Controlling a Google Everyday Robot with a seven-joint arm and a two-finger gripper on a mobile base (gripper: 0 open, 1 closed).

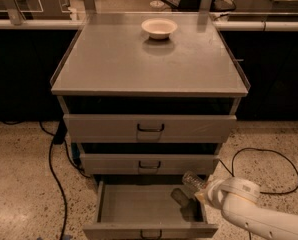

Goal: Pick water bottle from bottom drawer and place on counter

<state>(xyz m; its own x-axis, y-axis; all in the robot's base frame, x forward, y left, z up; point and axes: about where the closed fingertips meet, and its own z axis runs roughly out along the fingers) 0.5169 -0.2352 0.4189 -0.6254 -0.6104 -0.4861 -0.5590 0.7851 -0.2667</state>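
The robot's gripper [201, 190] seemingly pinches the small clear ribbed plastic water bottle [190, 179] just above the open grey metal bottom drawer [134, 204]; next comes lifting it clear onto the flat grey counter [139, 59].

Speckled terrazzo floor [19, 194] — white-edged bench [29, 24] with glass panels behind

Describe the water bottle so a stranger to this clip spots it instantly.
Under the grey counter, the bottom drawer of three stands open. At its right rear corner, the end effector of the white arm at lower right meets the water bottle. It is the only small, clear, tilted thing; the white bowl sits up top.
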